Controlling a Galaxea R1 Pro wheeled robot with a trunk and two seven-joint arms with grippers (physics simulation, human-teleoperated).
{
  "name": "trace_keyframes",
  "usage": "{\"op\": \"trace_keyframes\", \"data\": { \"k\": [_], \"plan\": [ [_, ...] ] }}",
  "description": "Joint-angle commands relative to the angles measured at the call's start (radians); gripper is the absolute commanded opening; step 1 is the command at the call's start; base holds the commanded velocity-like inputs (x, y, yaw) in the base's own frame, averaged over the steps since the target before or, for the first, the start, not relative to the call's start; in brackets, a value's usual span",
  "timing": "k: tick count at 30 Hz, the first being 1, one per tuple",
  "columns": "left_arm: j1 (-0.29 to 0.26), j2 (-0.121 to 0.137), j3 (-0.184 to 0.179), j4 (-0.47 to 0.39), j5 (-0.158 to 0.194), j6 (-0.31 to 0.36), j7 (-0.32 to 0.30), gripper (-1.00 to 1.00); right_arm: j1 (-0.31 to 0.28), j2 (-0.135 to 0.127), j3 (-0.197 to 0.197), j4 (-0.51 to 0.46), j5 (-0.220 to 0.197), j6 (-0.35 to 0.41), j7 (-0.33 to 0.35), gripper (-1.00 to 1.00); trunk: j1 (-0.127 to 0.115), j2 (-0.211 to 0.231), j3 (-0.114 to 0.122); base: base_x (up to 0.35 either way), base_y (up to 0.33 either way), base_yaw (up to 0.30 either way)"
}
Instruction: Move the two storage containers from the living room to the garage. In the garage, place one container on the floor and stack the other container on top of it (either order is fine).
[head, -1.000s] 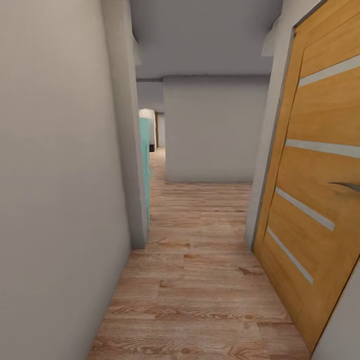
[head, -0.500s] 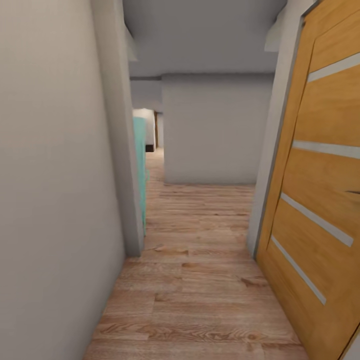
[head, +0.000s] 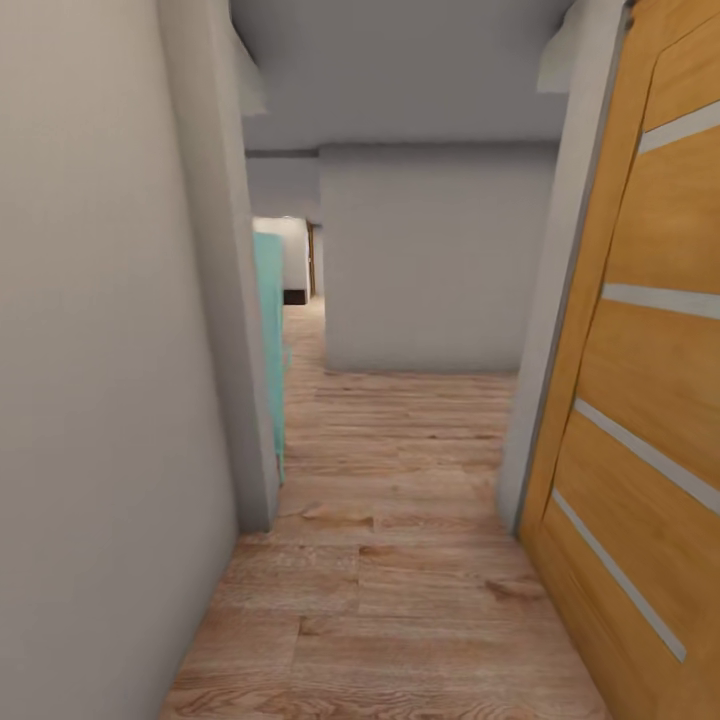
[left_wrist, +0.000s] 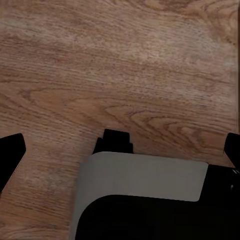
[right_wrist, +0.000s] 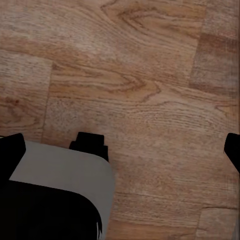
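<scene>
Ahead, the head view runs down a hallway of wood plank floor (head: 400, 560): wooden door (head: 650, 400) at three o'clock, teal panel (head: 268, 340) at nine, grey wall (head: 430, 260) at twelve. No storage container appears. Left gripper (left_wrist: 120, 145) hangs spread wide, holding nothing, over planks. Right gripper (right_wrist: 120, 145) likewise, empty.

The wooden door (head: 650, 400) runs off the head view's right edge, and a turquoise object (head: 268, 340) — mostly behind the wall corner (head: 240, 400) — stays unidentifiable.
</scene>
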Motion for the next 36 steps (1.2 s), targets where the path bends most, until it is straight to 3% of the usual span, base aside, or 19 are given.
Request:
{"op": "trace_keyframes", "data": {
  "k": [1, 18, 36],
  "plan": [
    [0.000, 0.000, -0.008, 0.000, 0.009, -0.001, 0.000, 1.00, -0.001, 0.000, 0.008, 0.003, -0.010, -0.006, 0.002, 1.00, 0.001, 0.000, -0.001, 0.326, -0.002, 0.000],
    [0.000, 0.000, -0.008, 0.000, 0.011, -0.001, 0.001, 1.00, -0.001, -0.001, 0.010, 0.003, -0.009, -0.007, 0.002, 1.00, 0.001, 0.000, -0.001, 0.327, -0.005, 0.000],
    [0.000, 0.000, -0.008, 0.000, 0.011, 0.006, 0.001, 1.00, -0.001, -0.001, 0.010, 0.003, -0.009, -0.007, 0.001, 1.00, 0.001, 0.000, -0.001, 0.327, -0.120, 0.000]
  ]
}}
